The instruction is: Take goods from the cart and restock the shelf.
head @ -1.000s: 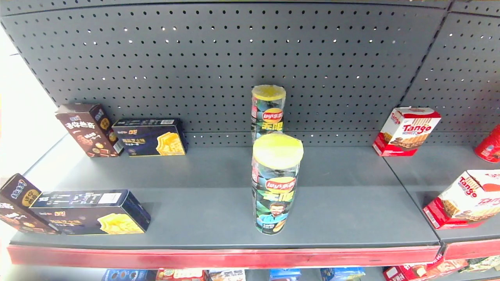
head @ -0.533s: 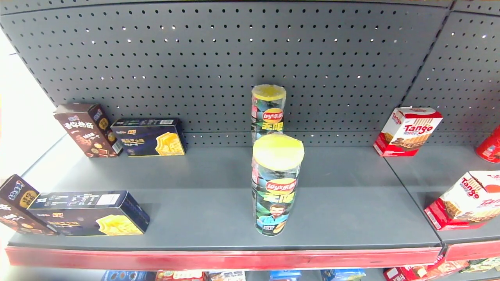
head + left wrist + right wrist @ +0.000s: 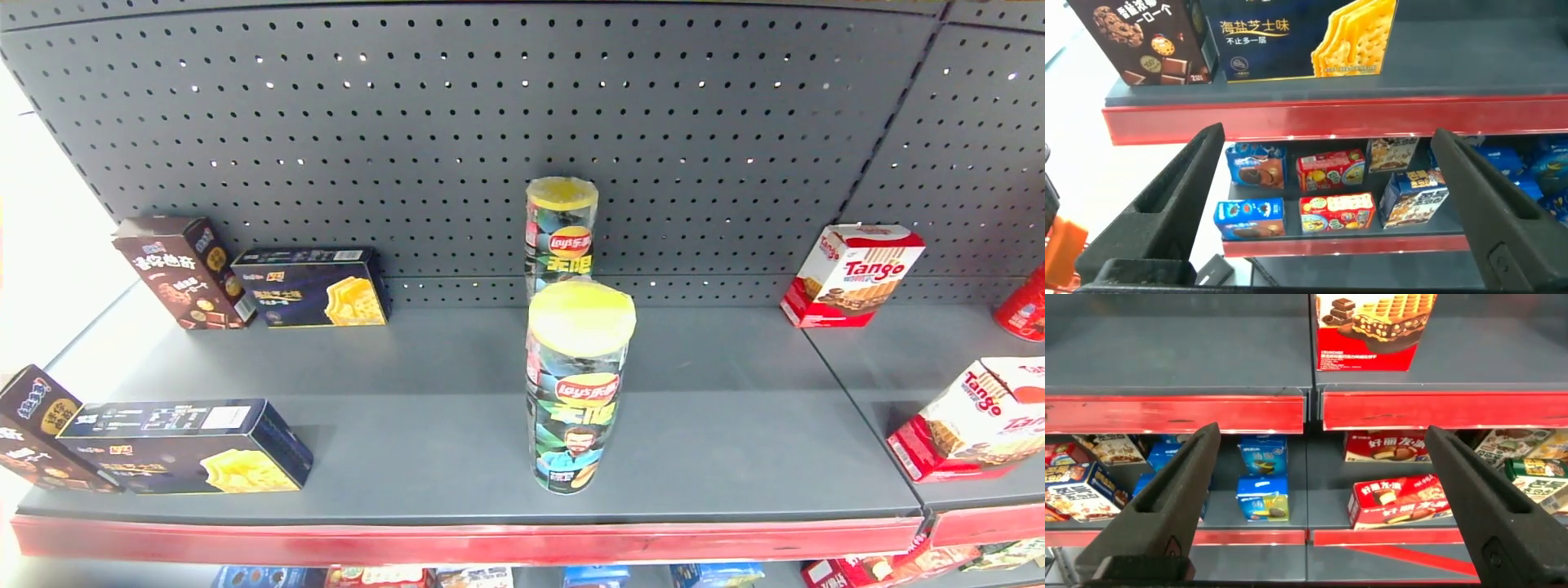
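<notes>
Head view: two chip cans stand upright mid-shelf, the front can [image 3: 580, 384] ahead of the back can [image 3: 561, 233] by the pegboard [image 3: 408, 122]. The bare shelf [image 3: 718, 441] on either side suggests restocking is only partly done.
Left wrist view: the left gripper [image 3: 1327, 132] gapes wide and empty, facing the red shelf lip [image 3: 1388, 118].
Right wrist view: the right gripper [image 3: 1323, 431] is likewise spread, holding nothing

Left hand [image 3: 1327, 135] and right hand [image 3: 1323, 431]: matte black, wedge-shaped fingers [image 3: 1167, 212] with moulded recesses.
</notes>
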